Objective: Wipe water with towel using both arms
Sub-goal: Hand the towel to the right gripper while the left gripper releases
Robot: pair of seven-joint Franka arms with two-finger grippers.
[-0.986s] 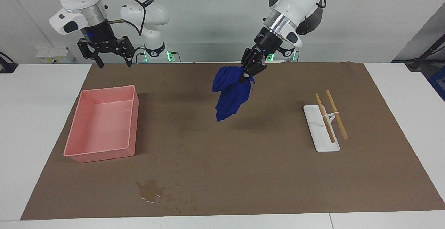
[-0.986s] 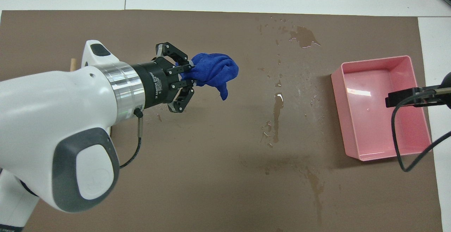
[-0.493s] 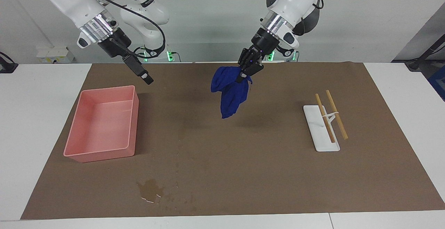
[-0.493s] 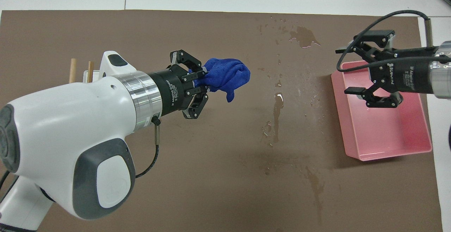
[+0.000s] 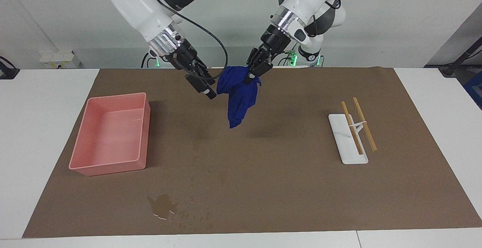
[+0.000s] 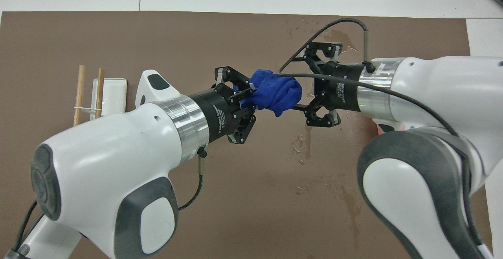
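My left gripper (image 5: 251, 78) is shut on the top of the blue towel (image 5: 239, 99) and holds it in the air over the middle of the brown mat (image 5: 286, 187). The towel hangs down in folds, clear of the mat. My right gripper (image 5: 206, 88) is open right beside the hanging towel, at the same height. From above, the left gripper (image 6: 248, 97), the towel (image 6: 277, 93) and the right gripper (image 6: 308, 88) stand in a row. Faint water specks (image 5: 196, 215) and smears (image 6: 307, 143) lie on the mat under and farther from the robots than the grippers.
A glossy blotch (image 5: 162, 205) lies near the mat's edge farthest from the robots. A pink tray (image 5: 144, 127) stands toward the right arm's end. A white rack (image 5: 344, 142) with two wooden rods (image 5: 364, 124) lies toward the left arm's end.
My right arm has swung from over the pink tray to the towel, its gripper open. My left gripper has carried the towel a little toward the right arm's end.
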